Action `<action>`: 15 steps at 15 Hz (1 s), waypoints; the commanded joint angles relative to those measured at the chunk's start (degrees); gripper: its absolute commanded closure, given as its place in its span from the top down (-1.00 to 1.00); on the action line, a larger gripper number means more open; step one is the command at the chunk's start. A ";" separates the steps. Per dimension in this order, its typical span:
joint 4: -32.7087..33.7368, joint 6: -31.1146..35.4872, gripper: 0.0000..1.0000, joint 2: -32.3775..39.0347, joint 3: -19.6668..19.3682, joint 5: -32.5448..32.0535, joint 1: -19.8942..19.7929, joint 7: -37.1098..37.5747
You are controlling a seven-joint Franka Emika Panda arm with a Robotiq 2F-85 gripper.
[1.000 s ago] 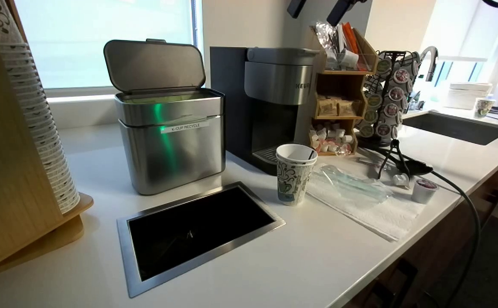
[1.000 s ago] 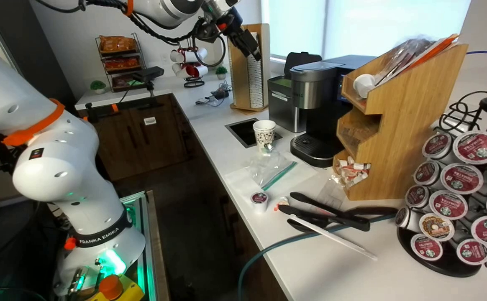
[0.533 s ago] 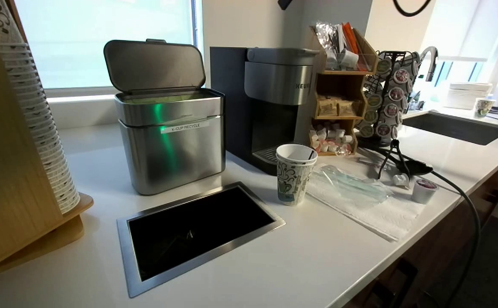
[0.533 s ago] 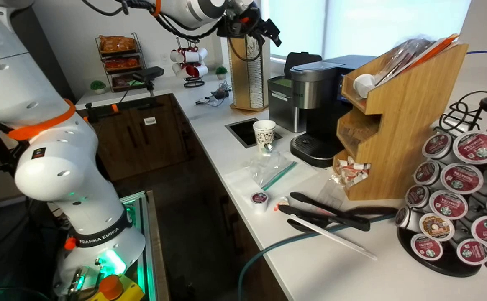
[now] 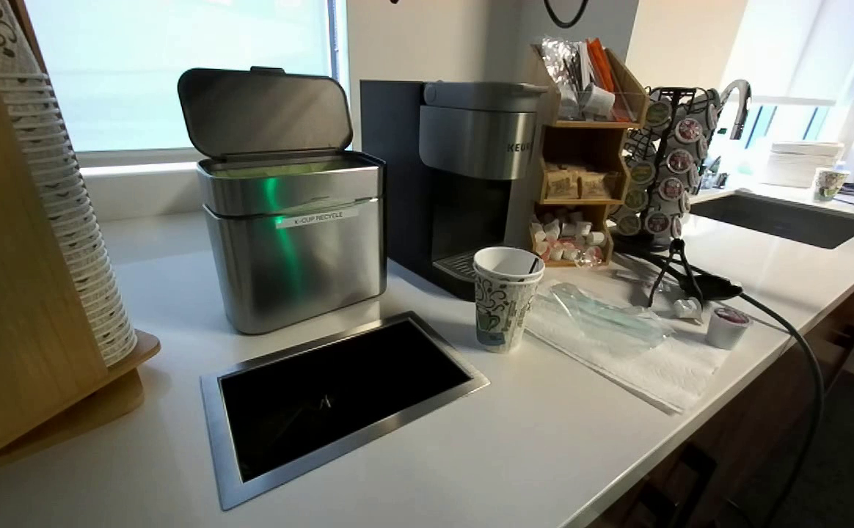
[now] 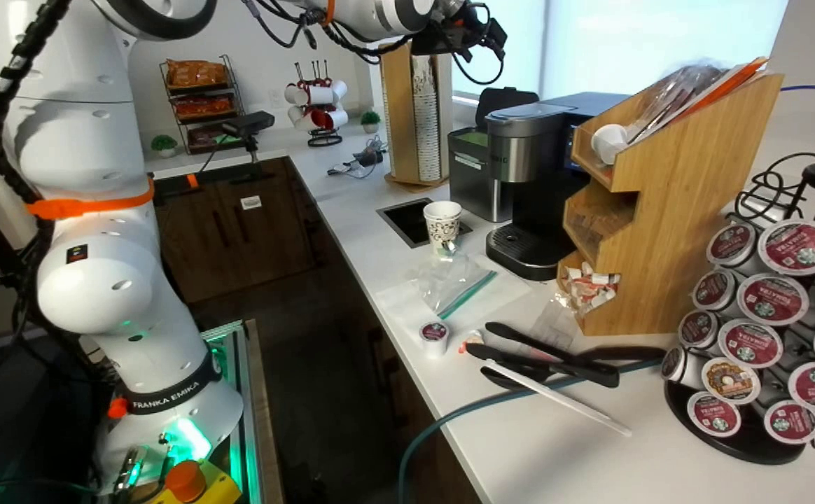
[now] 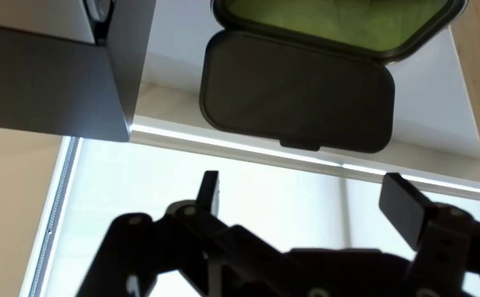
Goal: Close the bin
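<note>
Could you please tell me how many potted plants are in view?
2, in an exterior view: one plant left of the snack bags, another plant right of the mugs. Others may be hidden.

The brushed-steel bin stands upright on the white counter, its grey hinged lid raised.

The white counter carries, in a row, a cup rack, the bin, coffee machine, organiser and pod carousel; nested cups stand between a steel-rimmed opening and a paper towel.
</note>
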 commanded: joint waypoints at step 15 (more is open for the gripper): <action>22.47 -0.26 1.00 16.83 -12.57 -17.61 13.11 23.59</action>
